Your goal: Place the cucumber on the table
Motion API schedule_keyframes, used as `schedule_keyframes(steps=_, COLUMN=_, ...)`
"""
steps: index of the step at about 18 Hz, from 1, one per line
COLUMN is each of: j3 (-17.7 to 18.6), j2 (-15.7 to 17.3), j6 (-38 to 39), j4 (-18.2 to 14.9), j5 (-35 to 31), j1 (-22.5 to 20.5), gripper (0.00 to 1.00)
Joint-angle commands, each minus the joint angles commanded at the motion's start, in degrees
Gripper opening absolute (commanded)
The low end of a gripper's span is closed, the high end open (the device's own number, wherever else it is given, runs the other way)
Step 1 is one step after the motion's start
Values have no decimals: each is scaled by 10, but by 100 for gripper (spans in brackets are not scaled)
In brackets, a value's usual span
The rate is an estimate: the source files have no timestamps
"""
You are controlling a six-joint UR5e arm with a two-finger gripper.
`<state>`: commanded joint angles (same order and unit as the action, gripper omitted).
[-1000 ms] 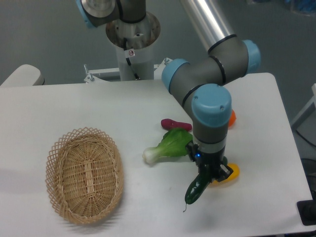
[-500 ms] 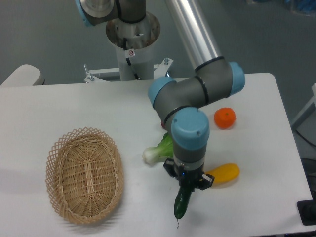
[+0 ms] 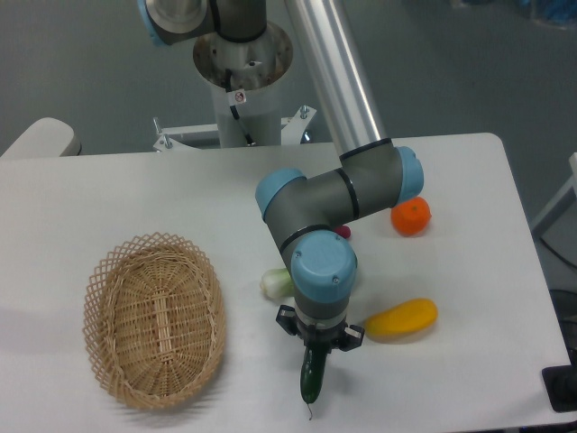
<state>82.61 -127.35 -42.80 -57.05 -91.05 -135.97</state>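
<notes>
The cucumber [image 3: 313, 377] is small, dark green and glossy, with a thin stem pointing down. It hangs nearly upright from my gripper [image 3: 317, 350], which is shut on its upper end. The cucumber's lower tip is close to the white table [image 3: 243, 397] near the front edge, right of the basket. I cannot tell whether the tip touches the table. The arm's wrist hides the fingers' upper parts.
An oval wicker basket [image 3: 154, 318] lies at the left. A yellow fruit [image 3: 402, 319] lies right of the gripper. An orange [image 3: 410, 216] sits further back. The leafy vegetable's white base [image 3: 273, 283] shows beside the wrist; a magenta item is mostly hidden behind the arm.
The gripper has moved left and toward the front edge with the cucumber, away from the yellow fruit. The arm now covers most of the leafy vegetable and the magenta item.
</notes>
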Motion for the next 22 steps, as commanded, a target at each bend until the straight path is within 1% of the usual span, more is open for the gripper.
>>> schedule_keyframes(steps=2, j3=7, j2=2, j6=-19, j4=4, j5=0, j1=0, gripper=21)
schedule_keyframes(steps=3, j3=15, j2=3, j6=-44, j4=4, j5=-1, j1=0, gripper=21)
schedule_keyframes(steps=4, j3=25, j2=4, j6=-62, j4=9, j5=-1, j1=0, gripper=21)
schedule_keyframes(steps=5, j3=27, j2=5, j6=-70, j4=17, j5=-3, j1=0, gripper=21)
schedule_keyframes(steps=13, j3=32, j2=4, j6=-72, j4=20, j5=-9, j1=0, gripper=22)
schedule_keyframes(steps=14, j3=32, j2=4, j6=-72, j4=20, j5=-8, j1=0, gripper=24)
schedule_keyframes(steps=16, j3=29, j2=4, j6=-72, j4=20, j5=-9, j1=0, gripper=29)
schedule_keyframes(steps=17, j3=26, j2=4, j6=-71, j4=20, j5=-9, j1=0, gripper=40)
schedule_keyframes(steps=18, j3=22, j2=4, j6=-71, j4=20, j5=-9, j1=0, gripper=57)
schedule_keyframes(steps=19, j3=16, j2=5, j6=-72, j4=20, j5=-9, j1=-1, gripper=82)
schedule_keyframes(steps=20, j3=10, j2=5, j6=-72, j4=19, j5=-9, j1=-1, gripper=100)
schedule_keyframes(steps=22, j3=1, j2=9, j6=-72, j4=18, j5=-8, j1=-3, gripper=100)
